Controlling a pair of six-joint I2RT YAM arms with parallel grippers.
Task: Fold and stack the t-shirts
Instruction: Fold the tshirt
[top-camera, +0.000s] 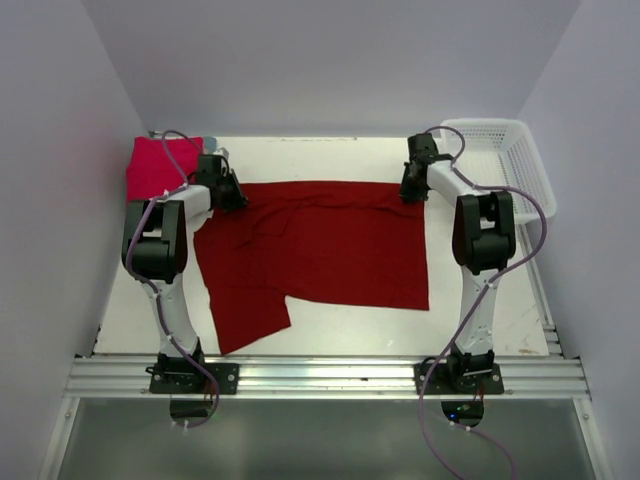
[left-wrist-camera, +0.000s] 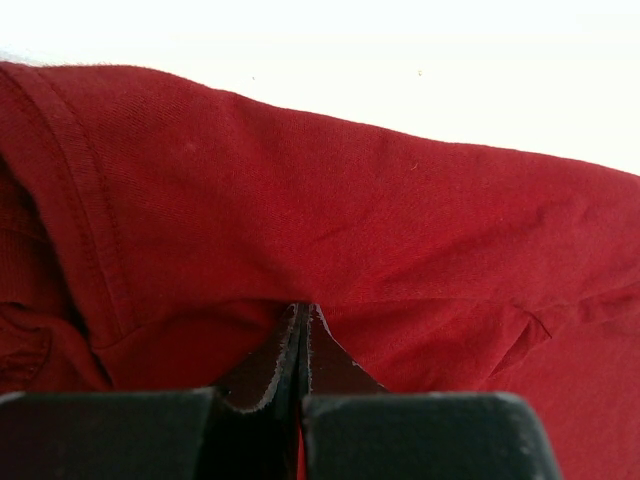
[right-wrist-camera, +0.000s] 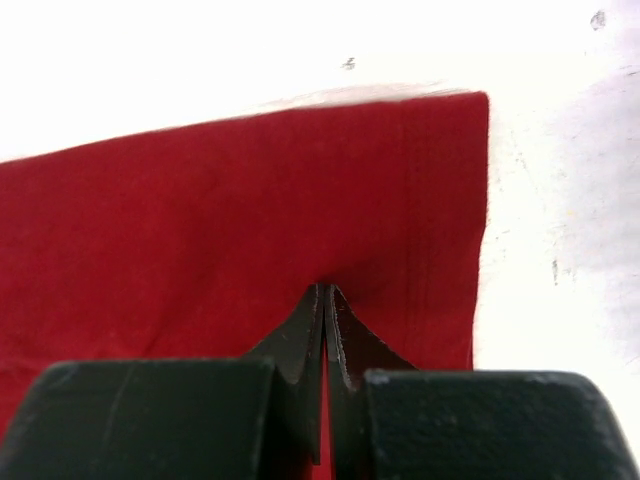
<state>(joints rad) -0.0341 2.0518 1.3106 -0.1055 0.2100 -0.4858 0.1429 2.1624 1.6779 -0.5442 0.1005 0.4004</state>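
Observation:
A dark crimson t-shirt lies spread across the middle of the table, one sleeve hanging toward the near left. My left gripper is shut on its far left edge; in the left wrist view the jaws pinch the crimson cloth. My right gripper is shut on the far right corner; in the right wrist view the jaws pinch the cloth near the hem. A brighter pinkish-red t-shirt lies folded at the far left corner. The blue-grey t-shirt just shows beside it.
A white mesh basket stands at the far right of the table. White walls close in on the left, back and right. An aluminium rail runs along the near edge with both arm bases on it.

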